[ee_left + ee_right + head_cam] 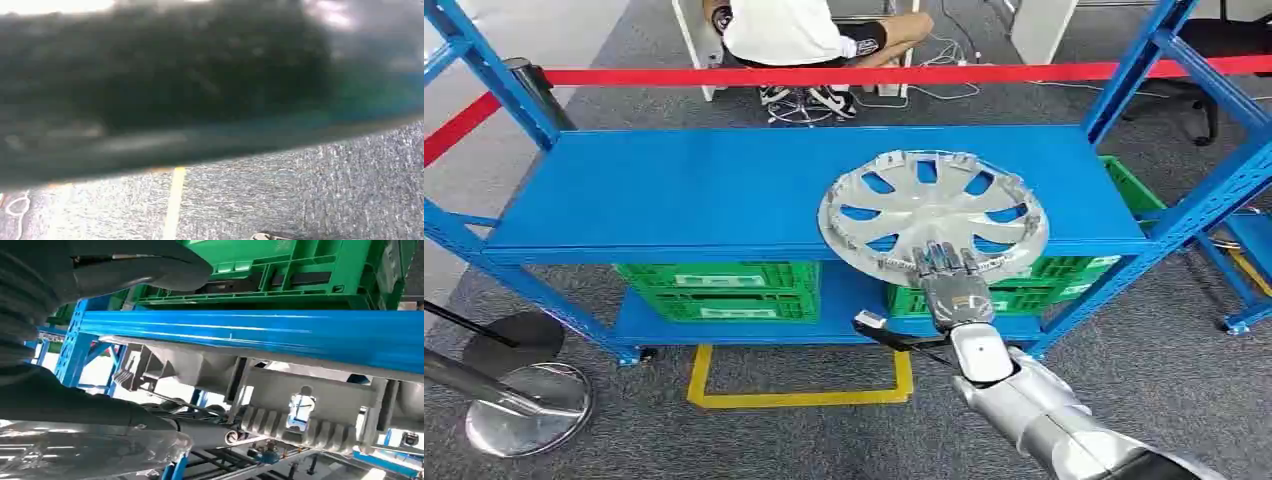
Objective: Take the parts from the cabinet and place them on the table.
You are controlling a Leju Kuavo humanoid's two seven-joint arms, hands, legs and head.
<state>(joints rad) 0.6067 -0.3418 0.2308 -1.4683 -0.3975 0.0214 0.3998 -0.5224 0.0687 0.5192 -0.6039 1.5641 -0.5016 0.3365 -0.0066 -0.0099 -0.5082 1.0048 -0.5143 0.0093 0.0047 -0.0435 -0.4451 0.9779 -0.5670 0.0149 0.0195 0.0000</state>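
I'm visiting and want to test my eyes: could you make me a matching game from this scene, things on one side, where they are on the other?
Things:
1. hubcap
2. green crates
3. red tape
4. yellow floor marking

Places:
A. lower shelf
B. stretched behind the rack
C. top shelf, overhanging its front edge
D. floor before the rack

Pairs: 1-C, 2-A, 3-B, 4-D

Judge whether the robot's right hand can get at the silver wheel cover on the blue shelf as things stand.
Probably yes: the right hand is already at the near rim of the wheel cover, which overhangs the front edge of the blue shelf. Nothing stands between them. Whether the fingers have closed on the rim cannot be told.
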